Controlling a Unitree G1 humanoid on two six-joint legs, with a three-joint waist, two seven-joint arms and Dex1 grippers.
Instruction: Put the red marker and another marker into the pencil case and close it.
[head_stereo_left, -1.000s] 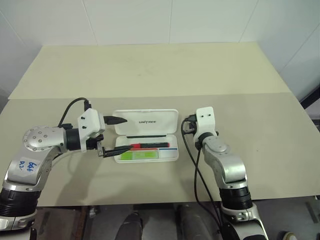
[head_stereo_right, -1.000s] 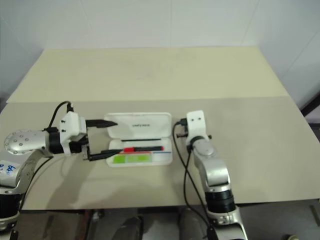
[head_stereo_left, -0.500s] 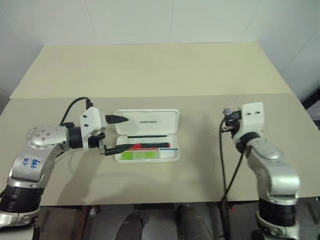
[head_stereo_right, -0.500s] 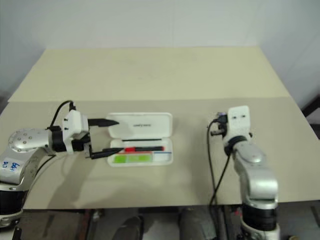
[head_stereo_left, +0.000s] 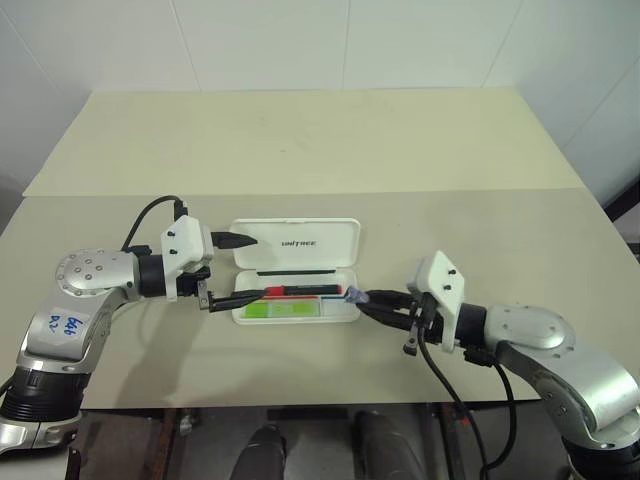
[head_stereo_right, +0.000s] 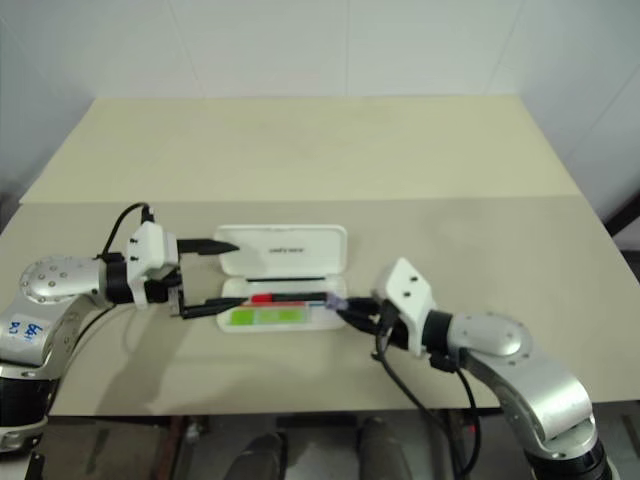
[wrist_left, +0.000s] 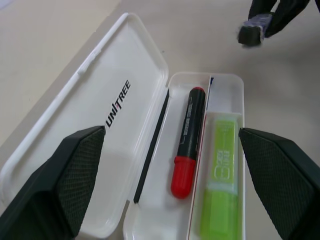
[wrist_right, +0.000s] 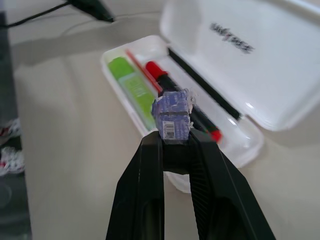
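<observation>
White tiled walls back a beige tabletop with a seam across it. On the near half the case lies open, lid tipped back with dark lettering on it. In the tray the red marker lies beside the green marker, both flat and lengthwise; the red one's dark barrel and red cap show clearly in the left wrist view, while the head views give just a thin red and black line. Thin stripes along the tray edge are hard to read.

At the case's left end, the left pincer stands released, one finger over the lid corner, the other low by the tray; whether it touches the case is unclear.

At the right end, the right pincer is clenched on a small purple-grey block; its printed label is too blurred to read.
</observation>
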